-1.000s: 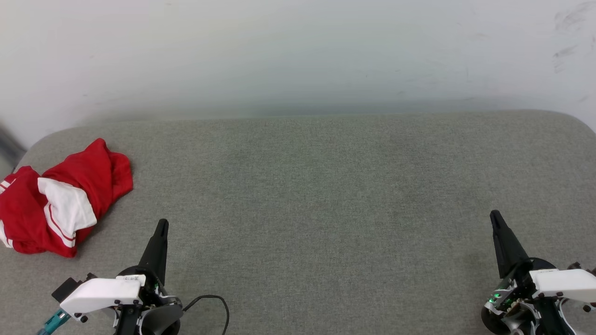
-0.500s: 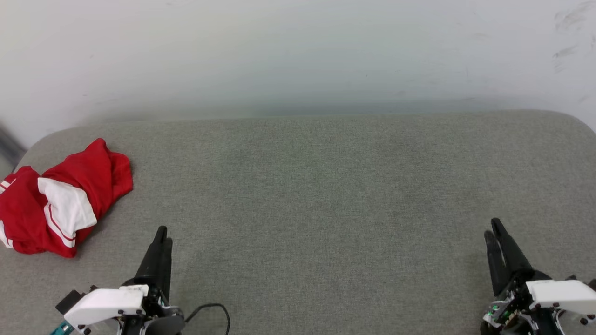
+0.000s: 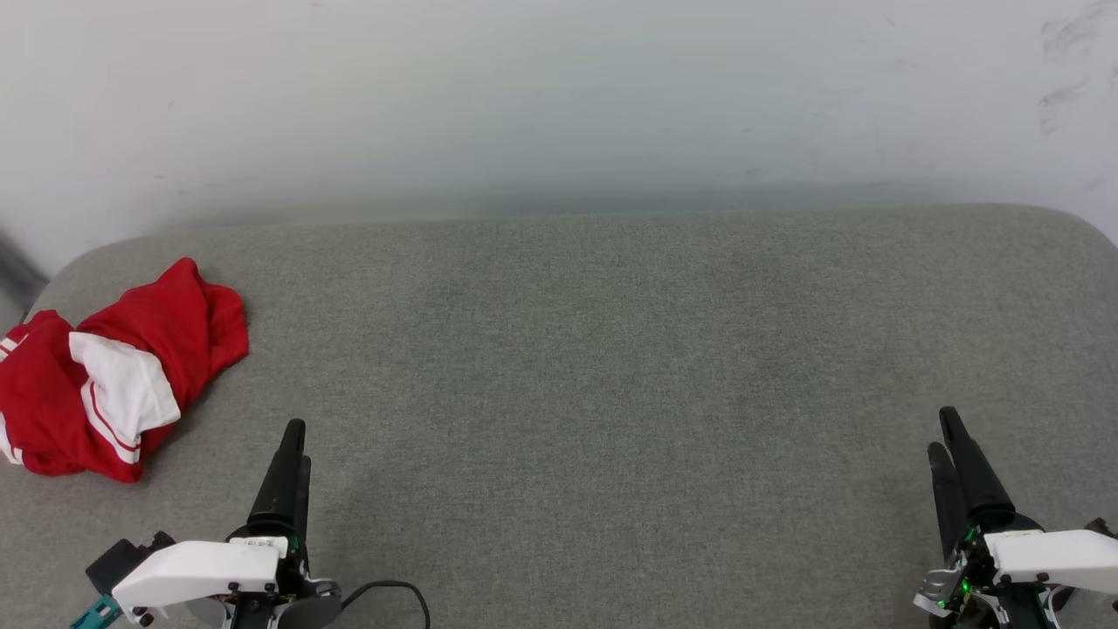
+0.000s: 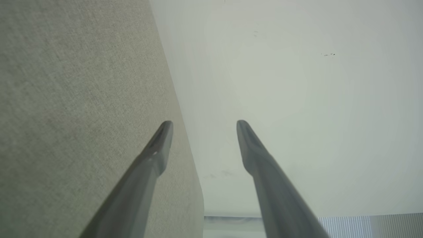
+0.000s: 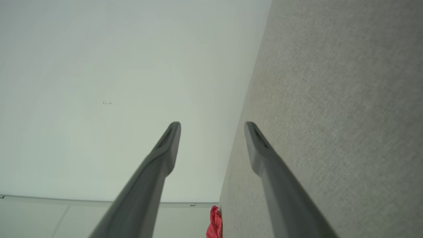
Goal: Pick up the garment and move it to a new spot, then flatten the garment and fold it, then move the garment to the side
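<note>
Both hands opened since a second ago: left hand (image 3: 295, 438), right hand (image 3: 942, 430), empty. Garment (image 3: 113, 376): crumpled, desk (image 3: 568, 393) left edge. Step: pick-up pending; left hand, nearest, must reach it.

One shirt (image 3: 113, 376), red and white, crumpled at the far left of the desk (image 3: 611, 349). One desk, covered in grey cloth. Two arms: left arm (image 3: 196, 568) near left, right arm (image 3: 1048, 550) near right. Two sets of jaws, one per arm. Two dark fingers (image 4: 155, 155) to each set, four in all. One black cable (image 3: 402, 590), near left. One pale wall (image 3: 559, 105) at the far side.
</note>
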